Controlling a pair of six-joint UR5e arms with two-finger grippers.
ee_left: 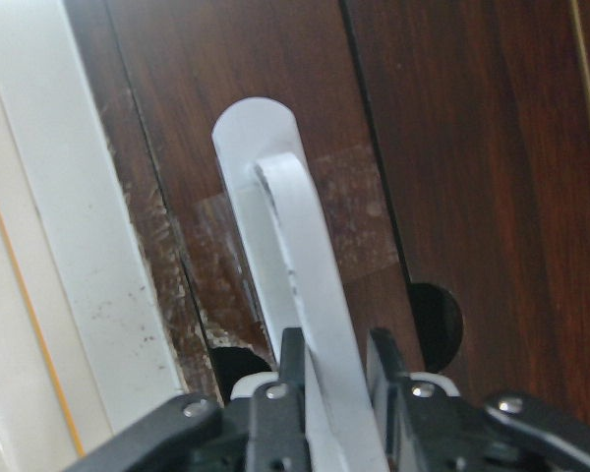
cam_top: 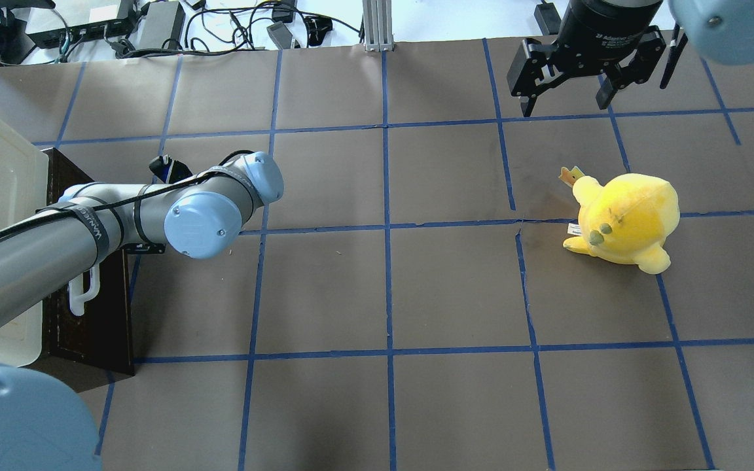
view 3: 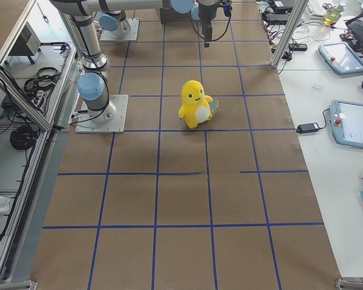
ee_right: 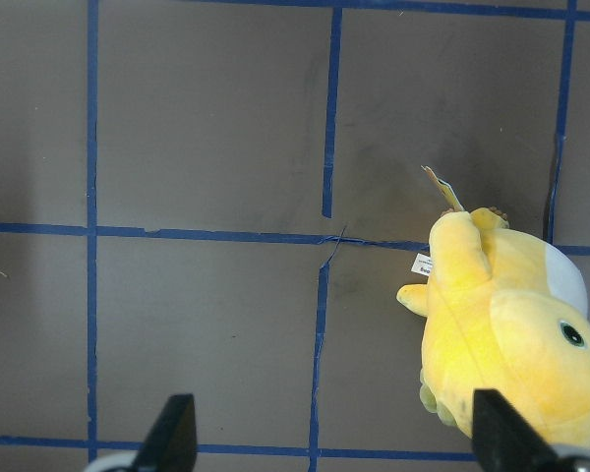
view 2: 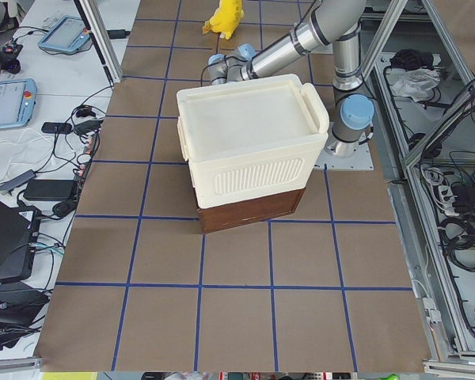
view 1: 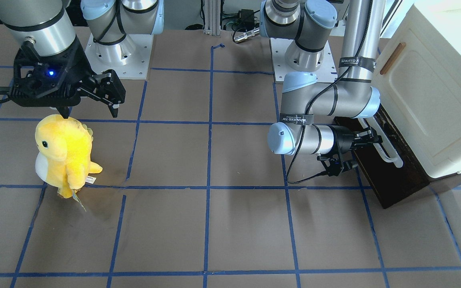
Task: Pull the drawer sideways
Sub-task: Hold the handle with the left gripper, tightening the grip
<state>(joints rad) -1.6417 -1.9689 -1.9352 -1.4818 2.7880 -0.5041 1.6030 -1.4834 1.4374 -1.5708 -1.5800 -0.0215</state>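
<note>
You'll see the left jaws part open around the white bar handle (ee_left: pixel 307 285) of the drawer (view 1: pixel 386 184), right of frame. The right jaws hang open, empty, upper left.

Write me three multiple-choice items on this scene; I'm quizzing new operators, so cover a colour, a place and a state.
1. The bar handle of the drawer is: A) black B) white C) red
2. The yellow plush toy is: A) inside the drawer B) hanging from the bar handle C) on the table near the right gripper
3. The left gripper is: A) part open around the bar handle B) open, clear of it C) holding the plush toy
Answers: 1 B, the bar shows white against dark wood; 2 C, it stands on the table in the overhead view; 3 A, the left wrist view shows it part open around the bar.
</note>
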